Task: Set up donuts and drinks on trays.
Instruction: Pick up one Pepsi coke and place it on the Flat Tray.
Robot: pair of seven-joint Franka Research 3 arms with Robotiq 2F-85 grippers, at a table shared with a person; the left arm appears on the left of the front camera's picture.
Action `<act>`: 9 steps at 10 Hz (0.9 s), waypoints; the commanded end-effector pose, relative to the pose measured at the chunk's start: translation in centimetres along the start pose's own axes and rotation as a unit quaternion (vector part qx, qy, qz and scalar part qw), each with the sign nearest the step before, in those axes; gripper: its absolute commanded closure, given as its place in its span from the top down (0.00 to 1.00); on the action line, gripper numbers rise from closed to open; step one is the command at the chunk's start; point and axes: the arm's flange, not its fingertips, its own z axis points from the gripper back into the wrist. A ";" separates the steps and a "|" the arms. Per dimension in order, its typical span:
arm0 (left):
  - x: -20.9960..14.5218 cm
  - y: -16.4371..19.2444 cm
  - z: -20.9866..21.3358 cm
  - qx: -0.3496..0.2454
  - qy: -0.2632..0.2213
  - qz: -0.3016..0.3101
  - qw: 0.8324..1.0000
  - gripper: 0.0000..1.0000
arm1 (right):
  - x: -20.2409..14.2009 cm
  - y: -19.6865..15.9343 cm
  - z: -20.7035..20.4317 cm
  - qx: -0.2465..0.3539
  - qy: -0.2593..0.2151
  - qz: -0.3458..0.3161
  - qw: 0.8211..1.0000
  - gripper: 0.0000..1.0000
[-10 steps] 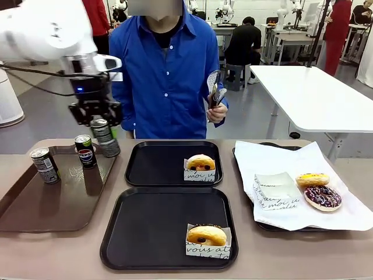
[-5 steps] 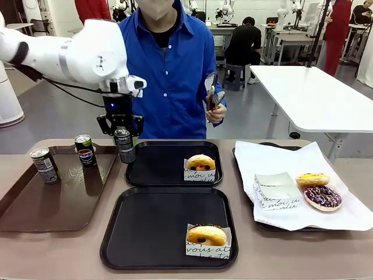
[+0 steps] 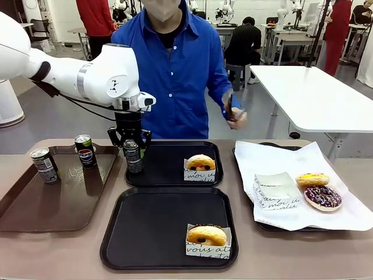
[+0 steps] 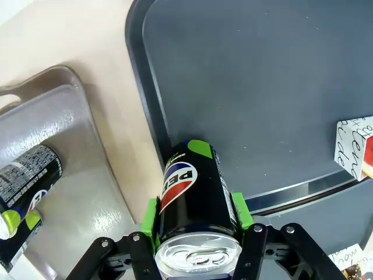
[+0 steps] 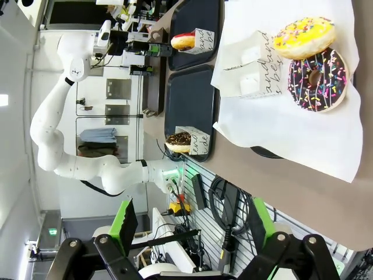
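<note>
My left gripper [image 3: 130, 142] is shut on a black can [image 3: 133, 156] with a Pepsi logo and green patch, held upright at the left rim of the far black tray [image 3: 169, 175]. In the left wrist view the can [image 4: 195, 201] sits between the green pads [image 4: 242, 210] over that tray's [image 4: 250, 87] left edge. A sleeved donut [image 3: 200, 165] lies on the far tray, and another [image 3: 206, 237] on the near black tray [image 3: 151, 230]. Two cans [image 3: 85, 150] [image 3: 45, 165] stand on the brown tray [image 3: 52, 207]. My right gripper [image 5: 192, 224] is open, holding nothing.
At the right, a paper-lined tray [image 3: 349, 216] holds a yellow donut [image 3: 312, 179], a chocolate sprinkled donut [image 3: 322, 197] and an empty sleeve [image 3: 274, 189]. A person in a blue shirt stands at the far side, with tongs in a hand [image 3: 234, 114] above the table.
My left gripper has carried the can right and down, from above the brown tray to the far black tray's left rim. The person's hand with the tongs has moved right.
</note>
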 end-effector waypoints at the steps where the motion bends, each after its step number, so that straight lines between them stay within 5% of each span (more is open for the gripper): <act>1: 0.4 -0.7 -0.1 0.015 -0.014 0.006 1.000 0.58 | 0.1 0.0 0.0 0.008 -0.001 0.006 1.000 1.00; 3: 0.2 -1.4 -0.5 0.010 -0.012 -0.004 1.000 0.58 | 0.1 0.0 0.0 0.008 -0.001 0.006 1.000 1.00; 4: 0.2 -1.4 -0.6 0.007 -0.009 -0.006 1.000 0.91 | 0.1 0.0 0.0 0.008 -0.001 0.006 1.000 1.00; 5: 0.3 -1.4 -0.5 0.005 -0.007 -0.006 1.000 1.00 | 0.1 0.0 0.0 0.008 -0.001 0.006 1.000 1.00; 7: -0.3 -1.3 0.6 0.009 -0.002 -0.009 1.000 1.00 | 0.1 0.0 0.0 0.008 -0.001 0.006 1.000 1.00; 8: -1.1 -1.3 1.6 0.014 -0.006 -0.011 1.000 0.90 | 0.1 0.0 0.0 0.008 -0.001 0.006 1.000 1.00; 9: -2.1 -1.1 3.0 0.024 -0.007 -0.009 1.000 0.99 | 0.1 0.0 0.0 0.008 -0.001 0.006 1.000 1.00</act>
